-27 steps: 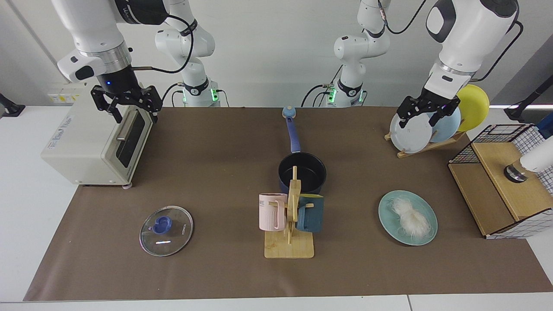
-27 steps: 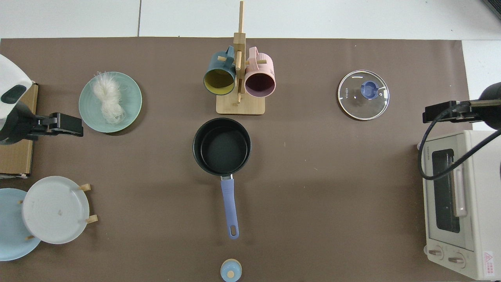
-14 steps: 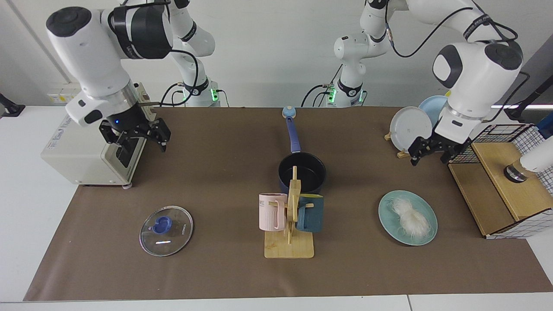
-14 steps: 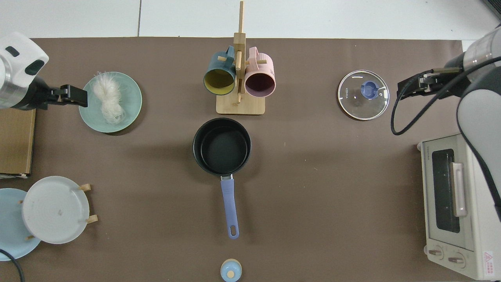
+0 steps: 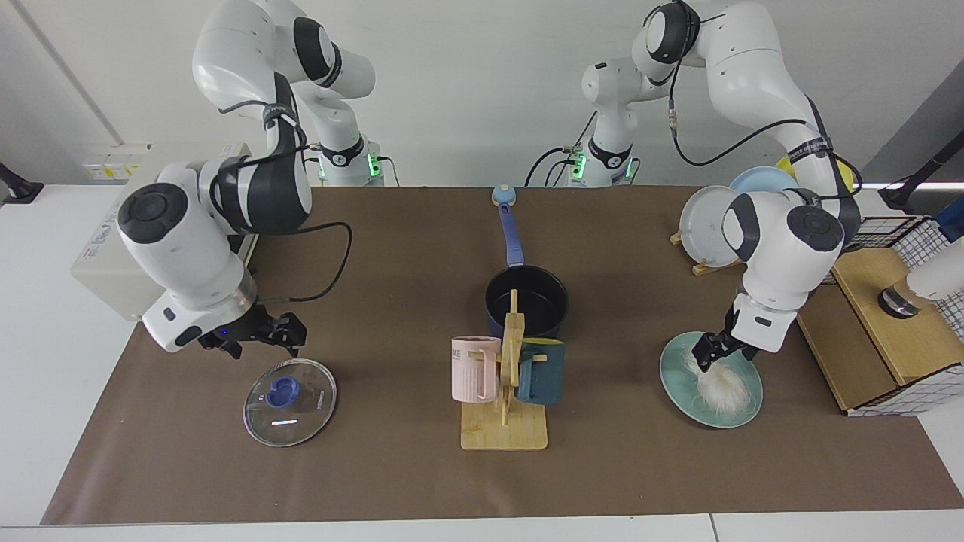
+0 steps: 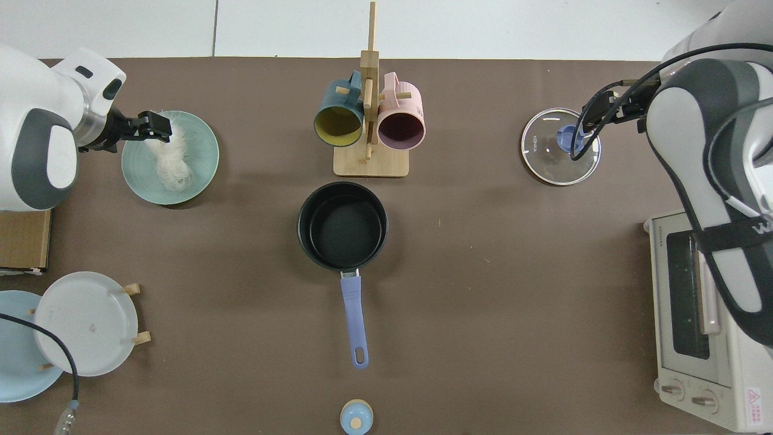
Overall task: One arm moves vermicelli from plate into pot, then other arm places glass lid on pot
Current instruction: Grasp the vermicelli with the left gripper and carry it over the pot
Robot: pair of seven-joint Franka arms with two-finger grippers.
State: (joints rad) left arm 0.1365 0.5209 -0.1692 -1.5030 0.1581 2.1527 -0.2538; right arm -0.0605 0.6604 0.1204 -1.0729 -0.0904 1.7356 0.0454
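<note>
**Both arms low over their targets**

The glass lid [image 5: 289,401] lies flat near the table's front. The right gripper [image 5: 260,342] hovers just behind it, fingers spread. The left gripper [image 5: 719,354], arm bent steeply down, reaches the vermicelli [image 5: 719,384] on the plate [image 5: 681,391]; its fingers are open. The pot [image 5: 526,301] sits empty mid-table.

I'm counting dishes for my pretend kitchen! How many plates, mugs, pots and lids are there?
Plates: 4: teal plate, white plate, pale-blue plate, yellow plate
Mugs: 2: pink mug, dark teal mug
Pots: 1: pot
Lids: 1: glass lid
Total: 8
</note>
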